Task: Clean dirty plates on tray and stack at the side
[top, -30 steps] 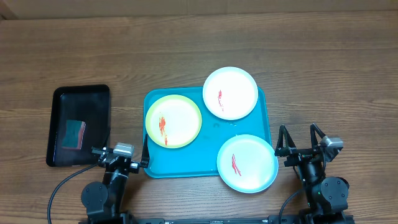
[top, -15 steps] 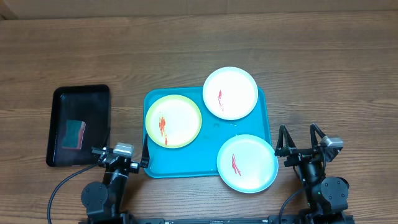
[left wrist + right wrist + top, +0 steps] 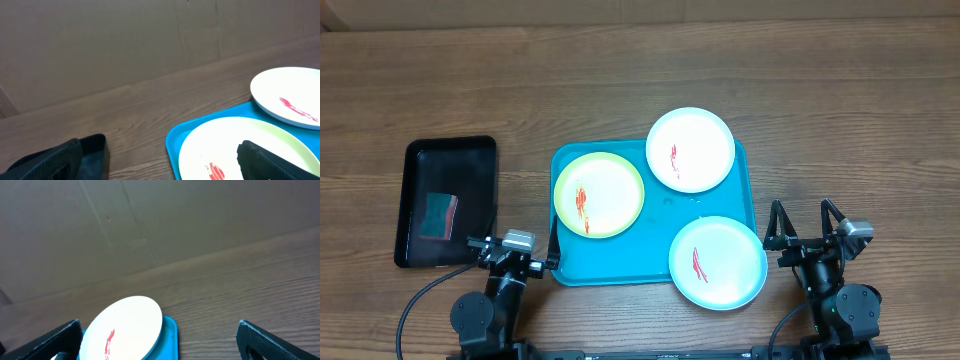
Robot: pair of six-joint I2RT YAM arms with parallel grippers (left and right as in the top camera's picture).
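Left gripper [image 3: 514, 244] and right gripper [image 3: 802, 226], overhead: both seen spread wide, nothing held or touched, parked by the near table edge, flanking the tray [image 3: 663, 207]. On it: yellow-green plate [image 3: 599, 194] leftward, far white plate [image 3: 690, 149], near white plate [image 3: 717, 262] overhanging the rim toward the right edge.
Left wrist: fingers [image 3: 270, 160] wide, yellow-green plate ahead between them.
Right wrist: equally wide, far white plate ahead.
Plates judged light, stiff, sauce-slick; a rim pinch is advised, overhang first.
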